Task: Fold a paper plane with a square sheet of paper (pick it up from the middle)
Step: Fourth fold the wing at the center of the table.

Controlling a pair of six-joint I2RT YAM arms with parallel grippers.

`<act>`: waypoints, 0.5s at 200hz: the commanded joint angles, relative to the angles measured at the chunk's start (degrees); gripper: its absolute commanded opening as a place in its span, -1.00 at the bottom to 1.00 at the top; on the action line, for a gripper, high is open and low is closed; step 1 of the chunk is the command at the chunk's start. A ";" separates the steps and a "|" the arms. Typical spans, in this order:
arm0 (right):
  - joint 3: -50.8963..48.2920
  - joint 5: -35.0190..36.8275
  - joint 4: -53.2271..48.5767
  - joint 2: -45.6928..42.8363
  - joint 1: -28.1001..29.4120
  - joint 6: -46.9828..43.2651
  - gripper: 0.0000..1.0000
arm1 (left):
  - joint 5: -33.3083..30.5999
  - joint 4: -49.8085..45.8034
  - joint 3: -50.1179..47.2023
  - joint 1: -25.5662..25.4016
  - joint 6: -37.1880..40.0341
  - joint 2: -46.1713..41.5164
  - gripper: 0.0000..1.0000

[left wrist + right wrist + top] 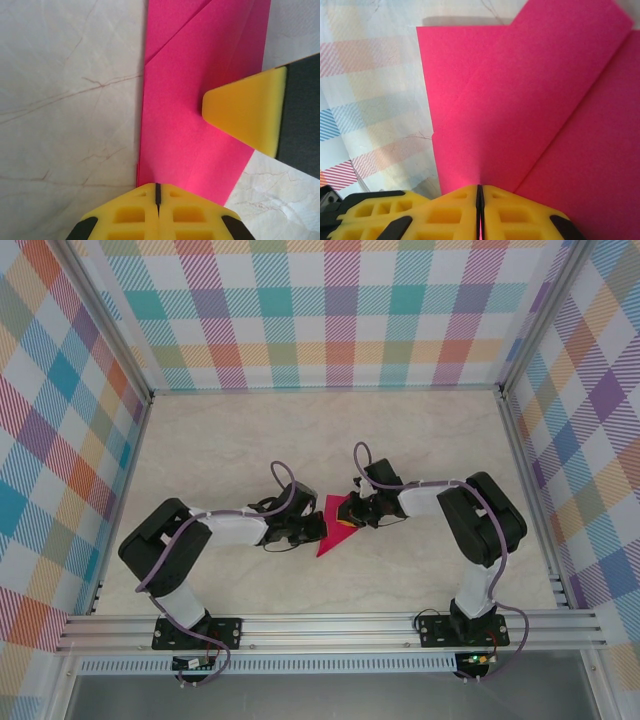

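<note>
touching l gripper (157, 192): paper plane (185, 155)

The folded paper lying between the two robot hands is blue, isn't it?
Not blue. The folded paper is bright magenta-pink. The top view shows it lying on the table between the left gripper and the right gripper, and both wrist views show the same pink close up.

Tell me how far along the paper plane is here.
Done: the pink paper already shows diagonal folds and layered flaps. In hand: the shut left gripper and right gripper rest on it, apparently pressing creases. Left: not yet a narrow, finished dart.
</note>
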 commanded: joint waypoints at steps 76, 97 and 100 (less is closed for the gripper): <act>2.29 6.27 -9.42 3.04 0.06 -2.15 -0.80 | 4.66 -3.87 2.62 -0.15 -2.91 -7.31 -0.69; 2.57 6.36 -9.81 3.42 0.11 -2.11 -0.80 | 6.52 -3.47 2.61 -0.61 -3.15 -5.75 -0.68; 2.65 6.44 -9.91 3.50 0.10 -2.10 -0.80 | 6.82 -3.37 2.62 -0.72 -3.16 -5.48 -0.67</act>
